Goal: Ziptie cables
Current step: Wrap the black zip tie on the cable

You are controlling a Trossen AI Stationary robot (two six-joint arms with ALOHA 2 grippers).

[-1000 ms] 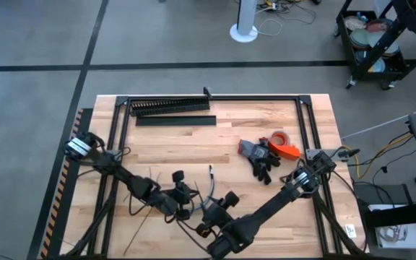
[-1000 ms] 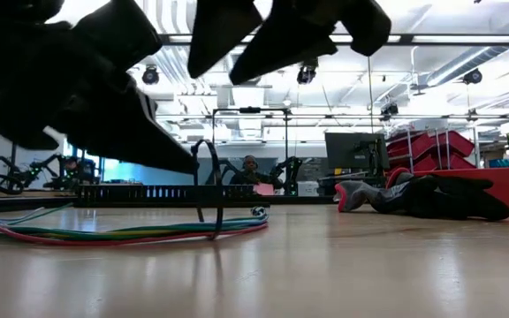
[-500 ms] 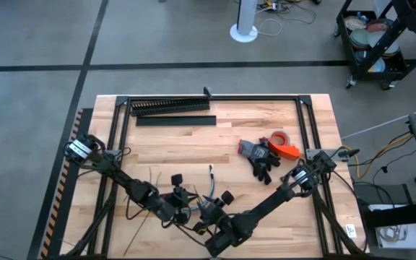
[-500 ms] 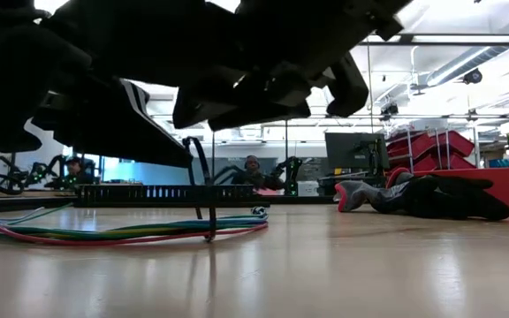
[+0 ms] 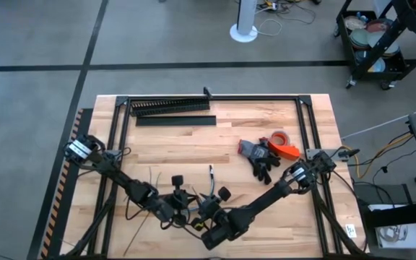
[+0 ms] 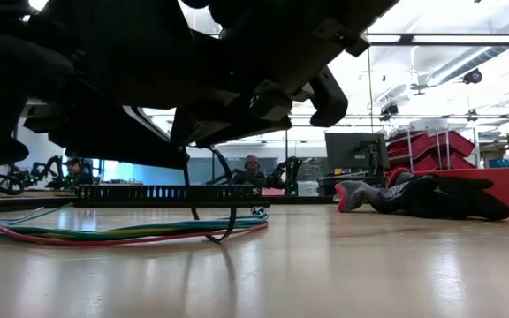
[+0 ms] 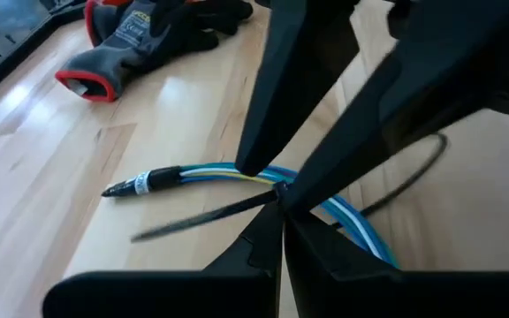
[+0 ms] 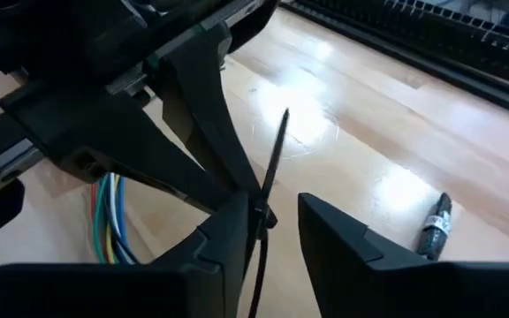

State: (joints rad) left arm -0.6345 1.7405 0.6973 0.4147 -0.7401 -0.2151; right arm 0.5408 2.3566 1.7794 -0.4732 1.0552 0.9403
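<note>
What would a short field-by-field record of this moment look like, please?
Left gripper: shut on the ziptie, low over the table's near middle
Right gripper: fingers apart, ziptie between them, facing the left gripper
Cables: coloured bundle lying on the table beneath both grippers
Ziptie state: reaching down to the cables, bent into a curve; whether it circles them cannot be told
Duct: at the far edge, untouched
Gloves: on the right side, beside an orange tape roll
</note>
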